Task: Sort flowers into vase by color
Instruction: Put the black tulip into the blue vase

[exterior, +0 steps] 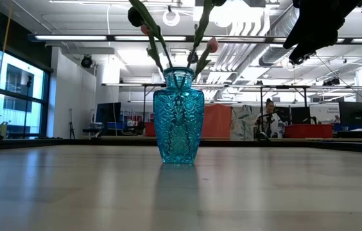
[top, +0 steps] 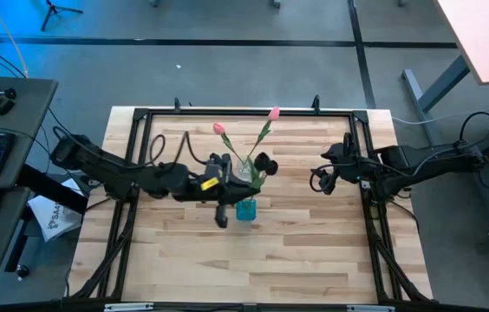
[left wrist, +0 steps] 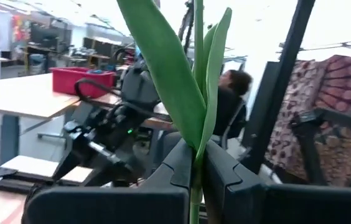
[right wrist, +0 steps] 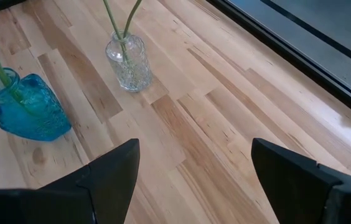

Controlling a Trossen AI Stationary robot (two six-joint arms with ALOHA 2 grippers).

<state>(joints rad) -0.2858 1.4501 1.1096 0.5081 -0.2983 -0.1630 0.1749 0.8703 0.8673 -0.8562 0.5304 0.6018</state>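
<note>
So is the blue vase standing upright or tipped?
Upright: the blue vase stands flat on the table, stems rising from its mouth.

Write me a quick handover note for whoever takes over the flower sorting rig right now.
Left gripper: jaws shut on a green flower stem, held over the blue vase at mid-table.
Right gripper: jaws open, empty, hovering over the table's right side.
Clear glass vase: stands beside the blue one and holds green stems; from above, the two pink tulips seem to rise from it.
Blue vase: already holds at least one stem, with a dark bud above it.
Done: pink ones appear placed.
Left: lower the held stem into the blue vase and release. No loose flowers show on the table.
</note>
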